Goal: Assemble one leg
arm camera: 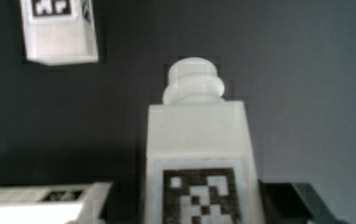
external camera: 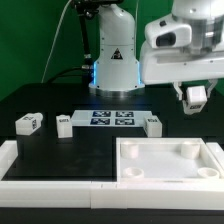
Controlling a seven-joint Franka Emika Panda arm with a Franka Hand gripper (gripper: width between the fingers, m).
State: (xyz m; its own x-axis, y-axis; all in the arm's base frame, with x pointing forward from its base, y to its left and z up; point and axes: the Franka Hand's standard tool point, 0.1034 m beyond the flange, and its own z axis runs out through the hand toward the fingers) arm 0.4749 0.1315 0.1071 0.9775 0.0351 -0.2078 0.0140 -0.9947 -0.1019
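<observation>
The tool [external camera: 194, 100] grips the leg [arm camera: 200, 140], its long axis tilted, knob downward.

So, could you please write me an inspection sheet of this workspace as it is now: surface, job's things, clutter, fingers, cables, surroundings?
Surface: black table, with a white wall along its near edge; the marker board lies flat in the middle.
Job's things: three loose legs lie on the table; a fourth leg is raised; the white tray sits at the exterior view's right.
Clutter: nothing seen.
Fingers: the gripper hangs above the table, apparently shut on the fourth leg.
Cables: dark cables hang beside the arm's base.
Surroundings: green backdrop.
</observation>
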